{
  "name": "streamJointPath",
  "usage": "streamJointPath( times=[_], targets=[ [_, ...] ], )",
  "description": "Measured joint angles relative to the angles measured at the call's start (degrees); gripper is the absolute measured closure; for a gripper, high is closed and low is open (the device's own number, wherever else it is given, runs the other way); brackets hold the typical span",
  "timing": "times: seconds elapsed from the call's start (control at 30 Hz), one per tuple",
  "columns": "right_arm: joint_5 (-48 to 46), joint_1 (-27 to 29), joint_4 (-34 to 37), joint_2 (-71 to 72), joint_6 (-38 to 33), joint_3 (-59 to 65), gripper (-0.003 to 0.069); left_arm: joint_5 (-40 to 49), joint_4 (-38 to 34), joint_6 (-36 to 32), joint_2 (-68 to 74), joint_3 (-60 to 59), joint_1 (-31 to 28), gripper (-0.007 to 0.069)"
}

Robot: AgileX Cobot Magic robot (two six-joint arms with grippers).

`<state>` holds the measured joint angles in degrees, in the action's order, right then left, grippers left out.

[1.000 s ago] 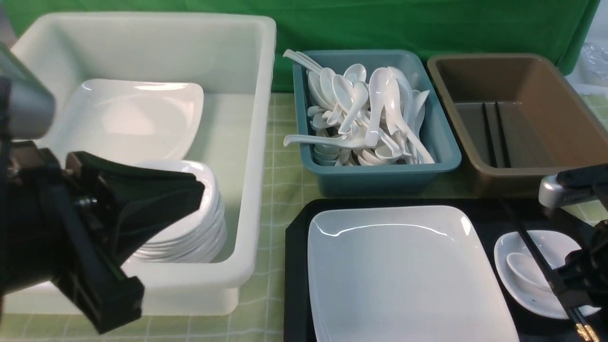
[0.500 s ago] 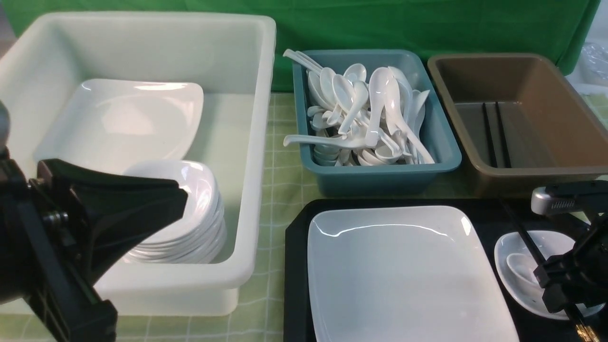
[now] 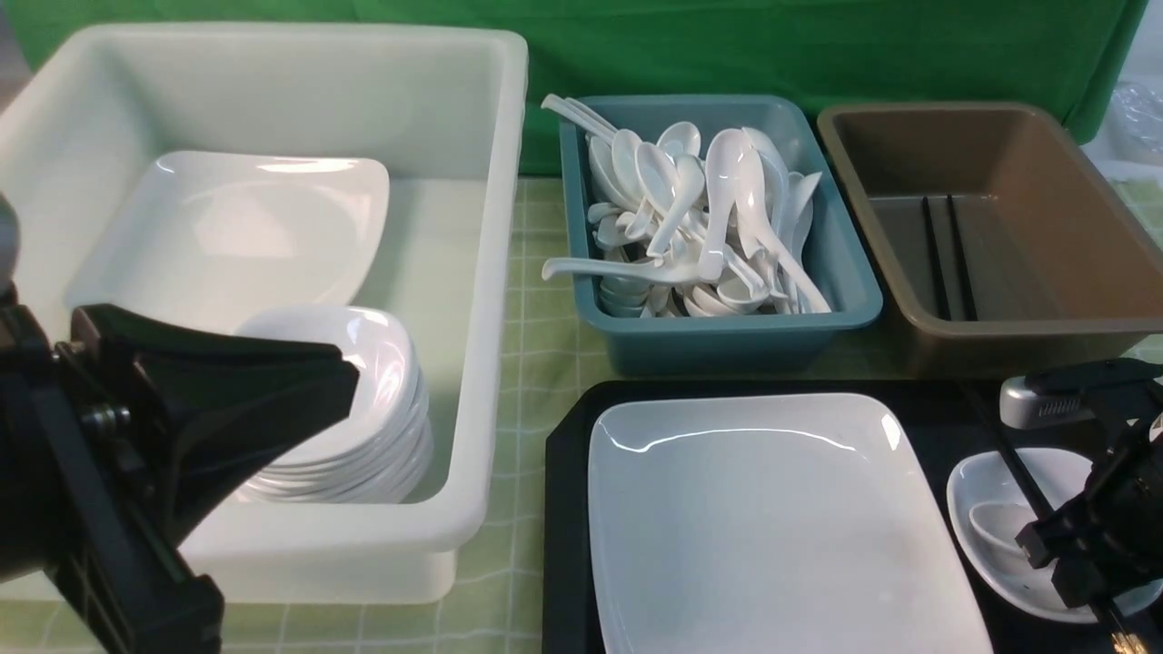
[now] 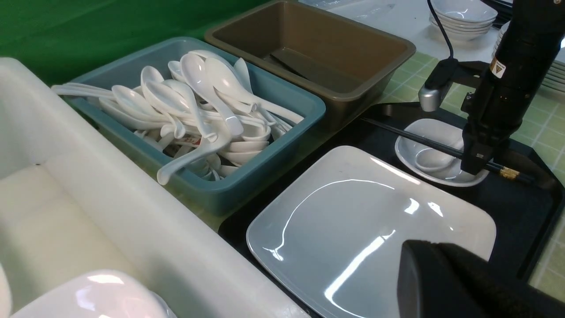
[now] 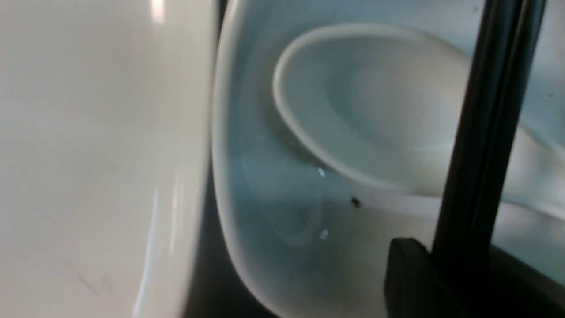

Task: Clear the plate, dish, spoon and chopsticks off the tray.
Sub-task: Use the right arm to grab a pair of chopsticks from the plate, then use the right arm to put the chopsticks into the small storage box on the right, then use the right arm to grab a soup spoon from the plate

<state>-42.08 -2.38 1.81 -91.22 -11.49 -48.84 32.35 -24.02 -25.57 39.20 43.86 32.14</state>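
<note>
The black tray (image 3: 565, 545) lies at the front right and holds the large white plate (image 3: 772, 527). To the plate's right is the small dish (image 3: 972, 481) with the spoon (image 3: 995, 527) lying in it. The black chopsticks (image 3: 1008, 459) rest across the dish. My right gripper (image 3: 1081, 586) stands down over the dish, shut on the chopsticks (image 5: 481, 132) near their gold-banded ends (image 4: 510, 173). My left gripper (image 3: 350, 386) hovers at the near left in front of the white tub, shut and empty. In the left wrist view it (image 4: 435, 249) shows in front of the plate (image 4: 344, 229).
At the left, a big white tub (image 3: 495, 272) holds a large plate and a stack of small dishes (image 3: 363, 427). Behind the tray are a teal tub (image 3: 727, 341) with several spoons and a brown tub (image 3: 999, 341) with a pair of chopsticks (image 3: 945, 263).
My right gripper has come down onto the chopsticks over the dish and closed on them. My left arm shifted slightly leftward early on, then stayed still.
</note>
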Motion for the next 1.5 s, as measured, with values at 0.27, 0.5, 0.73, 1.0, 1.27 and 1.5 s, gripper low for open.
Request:
streamJointPath(
  times=[0.27, 0.5, 0.73, 1.0, 1.27, 1.5],
  targets=[
    [-7.91, -4.63, -0.06, 8.11, -6.23, -0.8, 0.0509, -1.88, 0.05, 0.0, 0.0, 0.0, 0.0, 0.0603],
    [-3.22, -4.16, 10.31, 12.4, -6.01, -11.45, 0.0509, -9.24, -0.02, 0.0, 0.0, 0.0, 0.0, 0.0603],
    [8.03, 4.8, 22.46, -6.79, -5.81, -33.7, 0.0509, -11.49, -0.03, 0.0, 0.0, 0.0, 0.0, 0.0603],
    [8.87, 5.87, 21.62, -23.88, -4.09, -47.21, 0.0476, -11.44, -0.03, 0.0, 0.0, 0.0, 0.0, 0.0603],
    [1.93, 5.87, 15.03, -21.88, -3.16, -49.28, 0.0228, -10.6, 2.14, -0.02, 0.0, 0.0, 0.0, 0.0603],
    [-13.28, 2.69, 7.44, -11.66, -6.45, -45.51, 0.0391, -9.73, 2.14, -0.02, 0.0, 0.0, 0.0, 0.0603]
  ],
)
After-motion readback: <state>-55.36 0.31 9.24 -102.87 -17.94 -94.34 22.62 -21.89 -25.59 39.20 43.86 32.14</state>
